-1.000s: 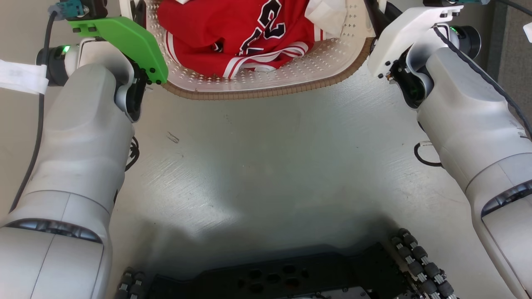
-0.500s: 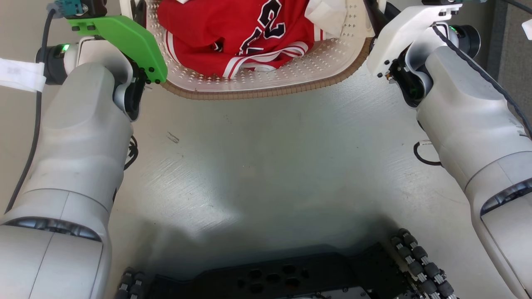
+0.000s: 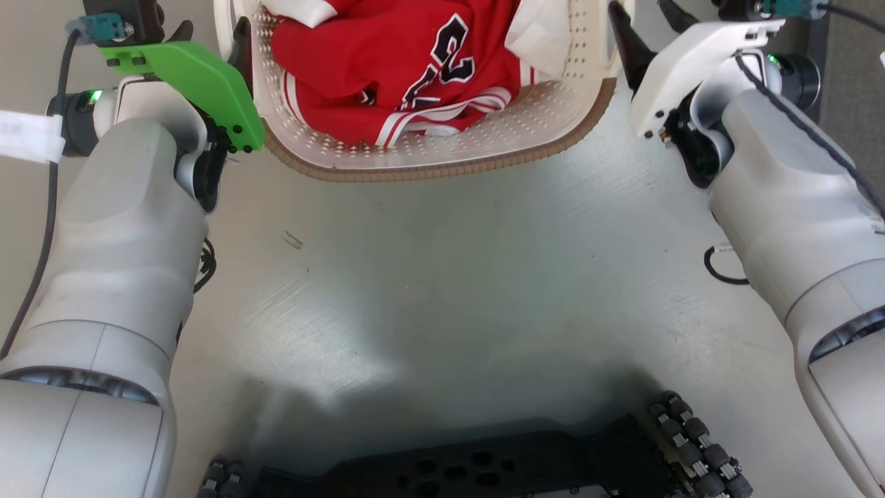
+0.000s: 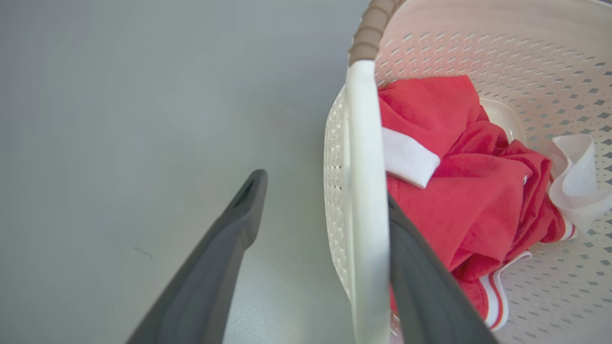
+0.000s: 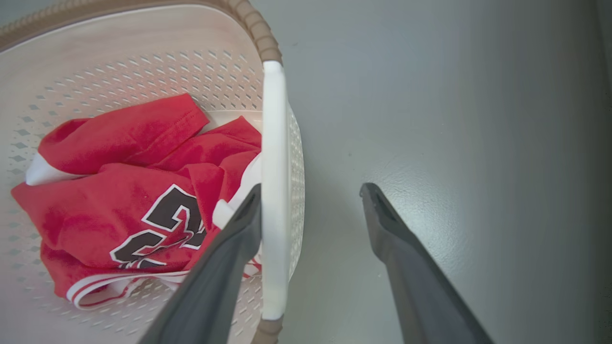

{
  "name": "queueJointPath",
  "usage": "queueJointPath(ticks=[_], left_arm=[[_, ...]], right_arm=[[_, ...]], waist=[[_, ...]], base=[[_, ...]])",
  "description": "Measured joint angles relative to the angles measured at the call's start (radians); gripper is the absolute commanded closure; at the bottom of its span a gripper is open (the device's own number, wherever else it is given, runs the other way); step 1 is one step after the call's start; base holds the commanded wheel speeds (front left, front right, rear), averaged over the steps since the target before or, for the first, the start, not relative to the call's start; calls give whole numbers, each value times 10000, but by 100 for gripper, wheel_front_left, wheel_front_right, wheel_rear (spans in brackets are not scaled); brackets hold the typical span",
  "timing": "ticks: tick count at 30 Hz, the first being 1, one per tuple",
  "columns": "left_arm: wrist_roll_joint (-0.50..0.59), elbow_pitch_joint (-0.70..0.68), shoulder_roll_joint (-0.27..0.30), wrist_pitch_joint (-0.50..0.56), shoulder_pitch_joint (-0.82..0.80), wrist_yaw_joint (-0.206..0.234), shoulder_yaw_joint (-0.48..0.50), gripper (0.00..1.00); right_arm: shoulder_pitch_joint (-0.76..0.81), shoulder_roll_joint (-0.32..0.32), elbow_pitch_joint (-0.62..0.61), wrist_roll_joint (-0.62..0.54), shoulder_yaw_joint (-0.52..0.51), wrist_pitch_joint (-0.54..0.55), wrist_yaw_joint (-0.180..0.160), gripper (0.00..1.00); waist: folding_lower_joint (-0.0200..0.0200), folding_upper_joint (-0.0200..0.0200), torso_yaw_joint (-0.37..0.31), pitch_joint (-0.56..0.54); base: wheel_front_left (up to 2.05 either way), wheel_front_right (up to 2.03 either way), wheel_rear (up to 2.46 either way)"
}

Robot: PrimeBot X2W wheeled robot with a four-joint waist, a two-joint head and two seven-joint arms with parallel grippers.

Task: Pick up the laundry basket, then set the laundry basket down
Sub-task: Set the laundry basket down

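Grey floor (image 3: 442, 277) | laundry basket (image 3: 442, 149), top centre: light, stiff | I'd take white handles (image 4: 363, 167) | left gripper (image 4: 325, 191), right gripper (image 5: 311, 187) released, astride them

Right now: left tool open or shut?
Open. Left tool straddles the white handle of the laundry basket; outer finger stands clear of it.

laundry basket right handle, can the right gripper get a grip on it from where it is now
Probably yes. The right gripper is open and straddles the white handle of the laundry basket: one finger inside beside the red jersey, one outside, nothing else between them.
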Motion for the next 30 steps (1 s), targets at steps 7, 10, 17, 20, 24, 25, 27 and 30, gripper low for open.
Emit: queueJointPath(ticks=[7, 10, 17, 20, 24, 25, 27, 30], left_arm=[[-8, -38, 31, -635, 254, -81, -105, 0], [-6, -17, 35, -786, 539, -86, -148, 0], [2, -6, 38, -1110, 1063, -88, -280, 0], [73, -104, 40, -1225, 1179, -88, -291, 0], [73, -345, 46, -1312, 1447, -88, -251, 0], [73, -391, 50, -1312, 1522, -86, -247, 0], [157, -506, 79, -1312, 1679, -82, -245, 0], [215, -648, 151, -1312, 1835, -69, -224, 0]], right_arm=[[339, -25, -4, 0, 23, -276, 4, 0], [486, -75, -8, 2, 12, -370, 4, 0], [965, -111, -27, 31, -94, -546, 88, 0], [1149, -169, -65, 36, -146, -594, 88, 0], [1458, -203, -244, 96, -240, -639, 88, 0], [1532, -205, -280, 100, -270, -640, 88, 0], [1682, -213, -376, 111, -311, -671, 88, 0], [1838, -230, -573, 130, -431, -681, 88, 0]], waist=[[0, 0, -2, -501], [0, 0, -9, -750], [0, 0, -33, -1455], [0, 0, -36, -1802], [0, 0, -32, -2411], [0, 0, -31, -2537], [0, 0, -29, -2785], [0, 0, -29, -3038]], base=[[0, 0, 0], [0, 0, 0], [0, 0, 0], [0, 0, 0], [0, 0, 0], [0, 0, 0], [0, 0, 0], [0, 0, 0]])
